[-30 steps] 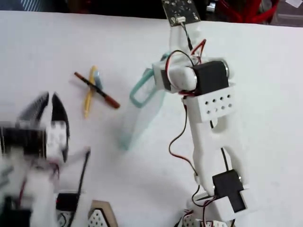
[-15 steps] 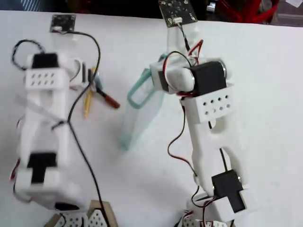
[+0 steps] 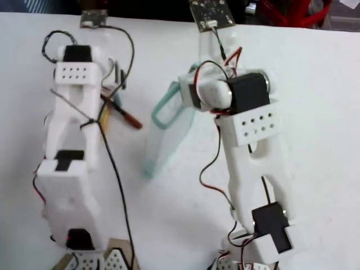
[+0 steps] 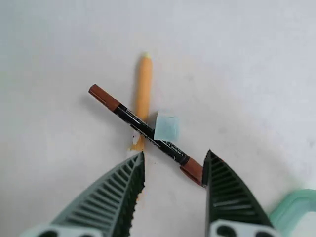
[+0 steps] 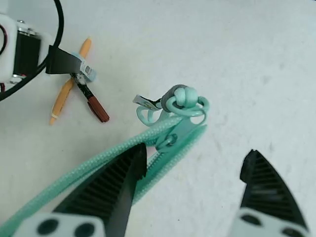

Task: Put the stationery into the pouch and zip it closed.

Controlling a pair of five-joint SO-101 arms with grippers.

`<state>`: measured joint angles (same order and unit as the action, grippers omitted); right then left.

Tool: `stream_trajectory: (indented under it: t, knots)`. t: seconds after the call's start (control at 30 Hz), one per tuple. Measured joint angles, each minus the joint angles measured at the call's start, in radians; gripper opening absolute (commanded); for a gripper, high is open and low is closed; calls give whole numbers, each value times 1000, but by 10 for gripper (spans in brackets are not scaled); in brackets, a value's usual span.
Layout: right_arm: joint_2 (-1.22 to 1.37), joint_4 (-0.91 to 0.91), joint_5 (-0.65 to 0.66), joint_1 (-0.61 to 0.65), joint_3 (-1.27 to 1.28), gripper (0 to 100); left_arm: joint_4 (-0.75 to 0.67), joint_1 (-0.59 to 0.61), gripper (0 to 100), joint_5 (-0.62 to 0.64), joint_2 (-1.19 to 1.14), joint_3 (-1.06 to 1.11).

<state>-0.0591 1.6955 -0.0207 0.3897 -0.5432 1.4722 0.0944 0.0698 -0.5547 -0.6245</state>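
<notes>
Under parted left jaws, a brown-capped pen crosses an orange pencil; right jaws gape.

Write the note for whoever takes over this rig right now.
Left gripper: open, low over the crossed pen and pencil, with a blue block beside the crossing.
Right gripper: open, one finger at the pouch rim, near the zip pull.
Done: nothing packed.
To do: pick up all three, load the pouch, zip it.
</notes>
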Motion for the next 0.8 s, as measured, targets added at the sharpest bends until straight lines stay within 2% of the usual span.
stream_trajectory:
  t: [0.4, 0.63, 0.8]
  knots:
    - [0, 5, 0, 0, 0, 301, 2, 0, 197, 0, -292, -281]
    - [0, 5, 0, 0, 0, 301, 6, 0, 195, 0, -351, -350]
    - [0, 5, 0, 0, 0, 301, 61, 0, 195, 0, -351, -351]
